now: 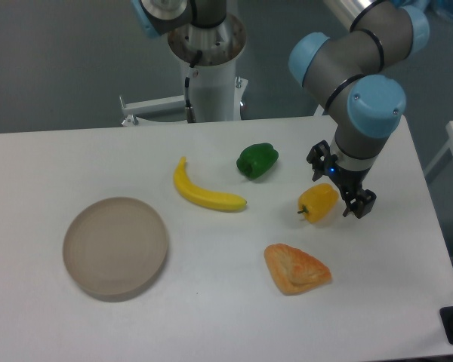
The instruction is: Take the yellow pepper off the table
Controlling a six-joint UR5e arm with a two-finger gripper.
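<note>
Five things lie on the white surface (75, 158) with our arm (362, 68) reaching in from the upper right. We see the jaws (340, 185) spread apart, one dark finger high near the wrist side and the other low toward the near edge, with the yellow pepper (318, 204) lying just beside them on the camera's left, its body at the mouth of the gap. Neither finger touches the pepper; the jaws are well above it. The pepper rests on its side, stem pointing away from the jaws.

Beyond the jaws toward the back edge, off to the camera's left, sits the green pepper (257, 161), apart from the yellow one. Farther out from the jaws on that same side lies the banana (205, 193), and well past it the round tan plate (115, 247). Nearer the front edge, below the jaws, lies the pastry (296, 268), close to the yellow pepper but not touching. On the other side of the jaws, bare surface runs to the right edge.
</note>
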